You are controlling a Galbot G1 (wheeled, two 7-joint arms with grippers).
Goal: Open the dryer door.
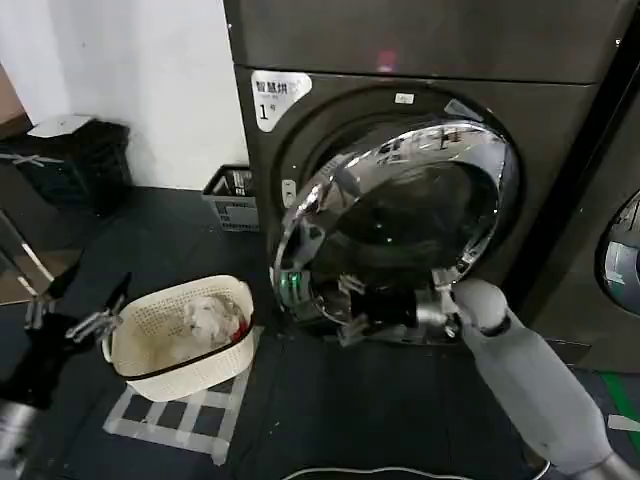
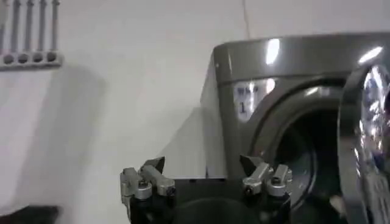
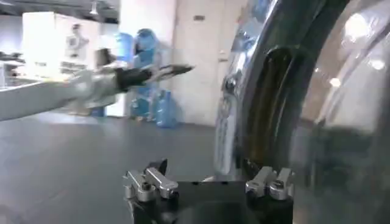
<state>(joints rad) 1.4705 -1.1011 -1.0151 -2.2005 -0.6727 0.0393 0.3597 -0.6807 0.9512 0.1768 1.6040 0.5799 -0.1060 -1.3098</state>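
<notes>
The dryer door, a chrome-ringed round porthole with dark glass, stands ajar, its left edge swung out from the grey dryer. My right gripper is at the door's lower left rim. In the right wrist view it is open, and the door's chrome edge runs down between its fingers. My left gripper hangs low at the left beside the basket. It is open and holds nothing. The left wrist view shows the door edge-on.
A white laundry basket with clothes sits on taped floor marks left of the dryer. A small black crate and a black bin stand by the wall. A neighbouring machine's door is at the right.
</notes>
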